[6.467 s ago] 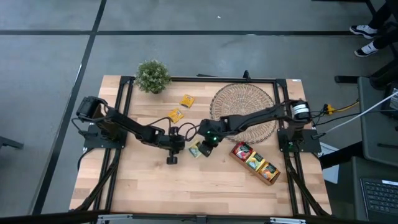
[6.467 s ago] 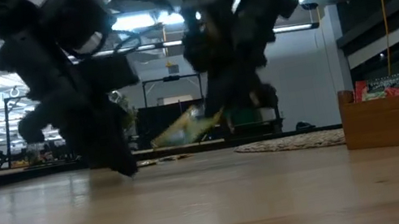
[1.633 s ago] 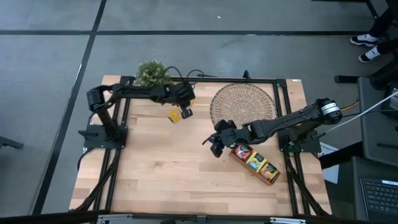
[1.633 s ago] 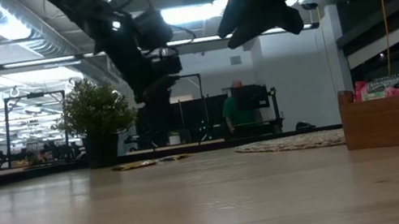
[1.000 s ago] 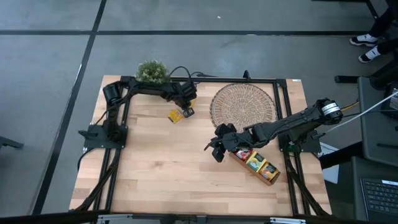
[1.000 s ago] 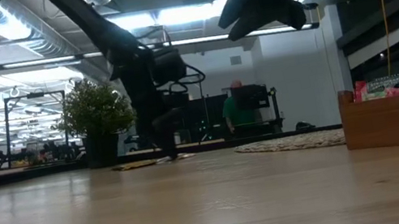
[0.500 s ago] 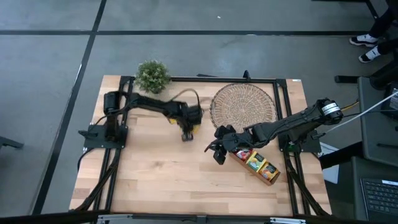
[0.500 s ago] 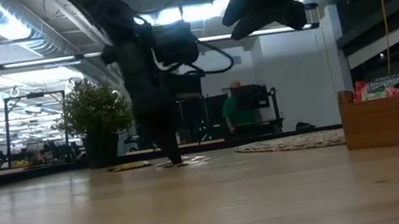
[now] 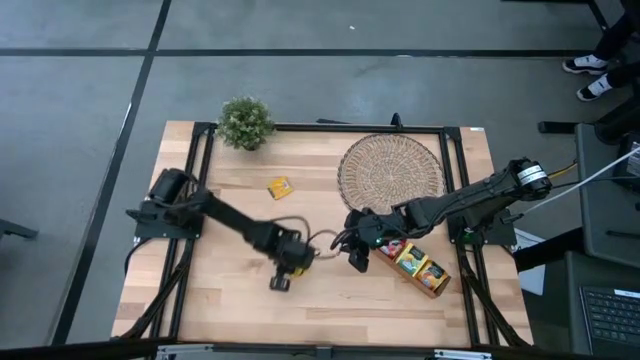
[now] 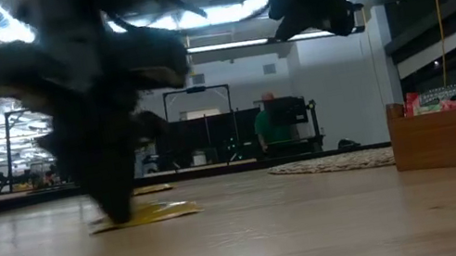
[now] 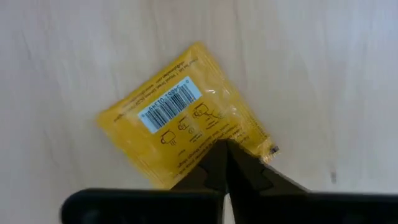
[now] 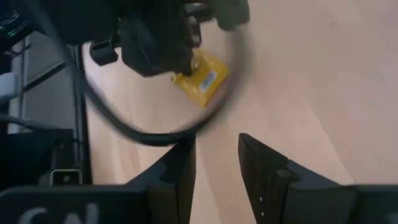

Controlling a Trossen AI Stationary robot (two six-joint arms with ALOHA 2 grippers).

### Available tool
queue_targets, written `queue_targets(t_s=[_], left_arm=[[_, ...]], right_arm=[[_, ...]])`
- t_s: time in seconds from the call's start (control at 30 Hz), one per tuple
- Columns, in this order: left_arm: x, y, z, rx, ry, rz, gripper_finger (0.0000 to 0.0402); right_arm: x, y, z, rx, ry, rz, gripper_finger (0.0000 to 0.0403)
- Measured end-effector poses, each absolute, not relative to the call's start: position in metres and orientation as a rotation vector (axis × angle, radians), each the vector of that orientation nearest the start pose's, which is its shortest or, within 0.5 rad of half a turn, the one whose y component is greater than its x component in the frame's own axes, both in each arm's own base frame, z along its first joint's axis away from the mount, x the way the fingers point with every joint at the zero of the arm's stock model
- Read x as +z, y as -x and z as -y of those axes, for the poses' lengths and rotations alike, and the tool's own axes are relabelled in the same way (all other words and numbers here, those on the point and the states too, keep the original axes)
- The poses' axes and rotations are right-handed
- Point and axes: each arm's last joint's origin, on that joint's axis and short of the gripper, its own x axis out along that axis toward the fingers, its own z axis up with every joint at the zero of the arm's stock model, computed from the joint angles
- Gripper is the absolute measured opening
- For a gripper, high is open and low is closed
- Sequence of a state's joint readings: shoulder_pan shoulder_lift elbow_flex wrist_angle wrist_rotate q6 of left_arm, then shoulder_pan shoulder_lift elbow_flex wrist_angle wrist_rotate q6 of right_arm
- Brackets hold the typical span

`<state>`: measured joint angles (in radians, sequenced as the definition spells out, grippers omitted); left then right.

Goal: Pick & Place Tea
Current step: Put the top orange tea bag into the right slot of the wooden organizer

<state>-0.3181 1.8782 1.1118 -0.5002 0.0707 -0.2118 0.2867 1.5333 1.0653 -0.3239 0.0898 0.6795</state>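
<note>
So the tray (image 9: 410, 260) holds some tea, the left hand (image 11: 225, 163) pinches a yellow sachet (image 11: 184, 116) on the worktop (image 9: 230, 300), the right hand (image 9: 358, 258) waits half-open, and one sachet (image 9: 279, 186) remains.

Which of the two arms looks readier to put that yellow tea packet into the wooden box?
Probably the right: its open gripper hovers beside the wooden tray, while the left gripper, shut on the yellow sachet, sits farther away.
</note>
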Motion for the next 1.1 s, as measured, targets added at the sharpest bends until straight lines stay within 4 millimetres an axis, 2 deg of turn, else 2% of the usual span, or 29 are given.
queue_targets(t_s=[0.1,0.2,0.37,0.43,0.57,0.8,0.9,1.1], left_arm=[[0.152,-0.317,0.128,-0.144,0.025,-1.25,0.0002],[0.179,-0.308,0.141,-0.078,0.019,-1.135,0.0003],[0.211,-0.289,0.152,0.006,0.019,-1.013,0.0003],[0.217,-0.283,0.152,0.034,0.019,-1.011,0.0003],[0.22,-0.272,0.151,0.048,-0.028,-1.059,0.0002],[0.217,-0.261,0.157,-0.057,-0.167,-1.061,0.0002],[0.202,-0.249,0.149,-0.043,-0.107,-1.04,0.0002],[0.18,-0.226,0.133,-0.065,0.089,-0.869,0.0003]], right_arm=[[0.243,-0.313,-0.09,-0.052,-0.506,-0.79,0.0122],[0.245,-0.314,-0.091,-0.03,-0.518,-0.772,0.0122],[0.25,-0.318,-0.092,-0.016,-0.56,-0.713,0.0122],[0.25,-0.321,-0.095,-0.013,-0.59,-0.694,0.0122],[0.238,-0.33,-0.104,-0.001,-0.61,-0.693,0.0122],[0.208,-0.347,-0.121,0.025,-0.633,-0.686,0.0122],[0.197,-0.353,-0.127,0.034,-0.644,-0.681,0.0122],[0.18,-0.363,-0.131,0.007,-0.671,-0.692,0.0122]])
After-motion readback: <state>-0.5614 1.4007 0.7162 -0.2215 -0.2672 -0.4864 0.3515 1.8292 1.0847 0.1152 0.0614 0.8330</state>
